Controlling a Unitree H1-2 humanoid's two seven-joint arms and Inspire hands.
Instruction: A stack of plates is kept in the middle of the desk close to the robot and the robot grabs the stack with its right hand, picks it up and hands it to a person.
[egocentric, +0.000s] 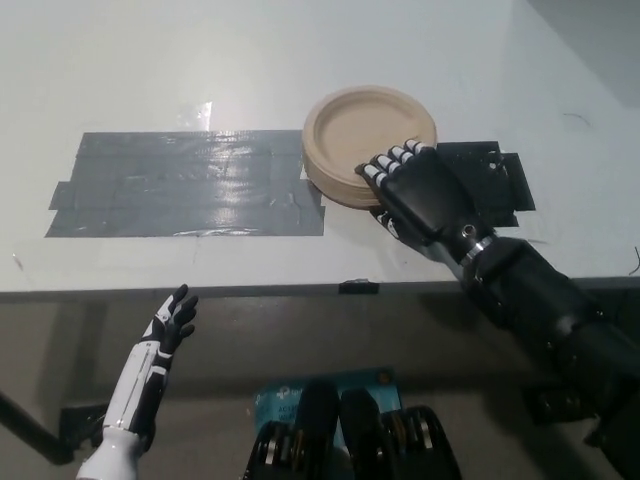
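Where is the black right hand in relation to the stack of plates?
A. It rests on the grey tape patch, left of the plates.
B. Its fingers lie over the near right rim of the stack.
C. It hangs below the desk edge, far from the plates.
B: the right hand has its fingertips over the near right rim of the stack of plates.

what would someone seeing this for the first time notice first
The eye lands on the round tan stack of plates on the white desk, with the black right hand closed over its near right rim. Beside it, a broad patch of grey tape strips covers the desk's left middle. The white left hand rests open below the desk edge at lower left.
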